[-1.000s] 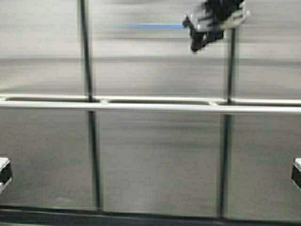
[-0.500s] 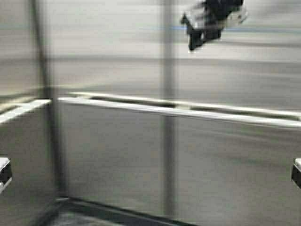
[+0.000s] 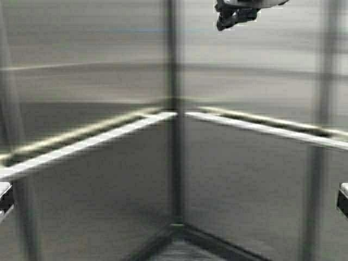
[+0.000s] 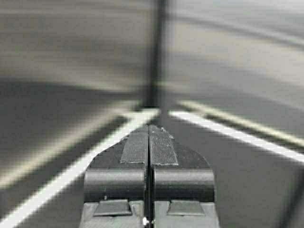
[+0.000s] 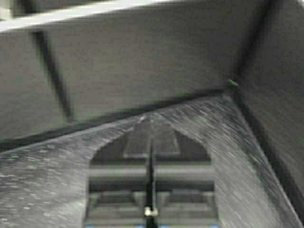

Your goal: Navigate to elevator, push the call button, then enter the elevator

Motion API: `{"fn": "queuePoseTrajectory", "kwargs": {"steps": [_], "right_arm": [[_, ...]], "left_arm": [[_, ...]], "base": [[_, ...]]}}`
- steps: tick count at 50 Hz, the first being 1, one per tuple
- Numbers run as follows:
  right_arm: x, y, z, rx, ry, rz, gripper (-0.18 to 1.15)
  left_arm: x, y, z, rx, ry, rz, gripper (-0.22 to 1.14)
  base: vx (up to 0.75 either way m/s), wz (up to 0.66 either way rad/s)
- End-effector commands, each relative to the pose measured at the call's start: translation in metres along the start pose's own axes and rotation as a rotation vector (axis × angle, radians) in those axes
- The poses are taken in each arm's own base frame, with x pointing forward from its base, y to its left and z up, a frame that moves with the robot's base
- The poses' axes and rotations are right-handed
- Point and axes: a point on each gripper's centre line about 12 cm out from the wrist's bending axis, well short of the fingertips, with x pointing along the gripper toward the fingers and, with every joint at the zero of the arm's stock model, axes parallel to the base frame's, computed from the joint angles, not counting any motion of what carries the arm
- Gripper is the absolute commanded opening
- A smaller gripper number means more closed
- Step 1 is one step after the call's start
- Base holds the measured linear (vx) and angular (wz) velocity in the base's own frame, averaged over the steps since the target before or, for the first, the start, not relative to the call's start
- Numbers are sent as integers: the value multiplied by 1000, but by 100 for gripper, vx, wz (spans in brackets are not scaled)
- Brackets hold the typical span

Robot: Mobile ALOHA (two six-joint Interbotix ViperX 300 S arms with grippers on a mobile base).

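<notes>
I am inside the elevator, facing a corner (image 3: 174, 163) of its steel-panelled cabin (image 3: 244, 179). Tubular handrails (image 3: 92, 142) run along both walls and meet near that corner. The call button is out of view. My left gripper (image 4: 149, 127) is shut and empty, pointing at the corner and the handrail (image 4: 228, 133). My right gripper (image 5: 151, 118) is shut and empty, angled down over the floor (image 5: 47, 166) where it meets the wall. A dark raised gripper (image 3: 236, 13) shows at the top of the high view; I cannot tell whose arm it is.
Steel walls close in ahead on both sides, with dark vertical panel seams (image 3: 321, 136). A strip of floor (image 3: 179, 251) shows at the corner's foot. Parts of my own frame sit at the left edge (image 3: 4, 198) and right edge (image 3: 342, 200).
The robot has turned left: the flat back wall swept to the right and the cabin corner came to the middle. The raised gripper sits slightly higher in the high view.
</notes>
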Motion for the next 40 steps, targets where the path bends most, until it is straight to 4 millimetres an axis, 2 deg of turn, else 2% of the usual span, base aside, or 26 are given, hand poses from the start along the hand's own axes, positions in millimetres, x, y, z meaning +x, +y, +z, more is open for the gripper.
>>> {"fn": "queuePoseTrajectory", "kwargs": {"steps": [1, 8, 13, 21, 29, 35, 40], "right_arm": [[-5, 0, 13, 4, -47, 0, 6], [-5, 0, 16, 4, -61, 0, 6], [-6, -1, 19, 5, -79, 1, 6], [-7, -1, 23, 4, -96, 1, 6], [-18, -3, 30, 2, -131, -6, 6], [-17, -8, 18, 10, -114, -20, 6], [-18, -8, 19, 14, -137, -17, 6]], "left_arm": [[8, 0, 2, 11, 12, 5, 3], [18, -1, 7, 36, 12, 1, 3], [25, 0, 4, 57, 35, 5, 2], [26, 0, 1, 51, 47, 6, 3], [26, 0, 3, 48, 42, 7, 3], [27, 1, -3, 51, 64, 9, 3], [28, 1, -4, 46, 67, 8, 2]], "base": [[3, 61], [3, 55], [3, 45], [3, 41], [3, 46], [3, 49], [4, 54]]}}
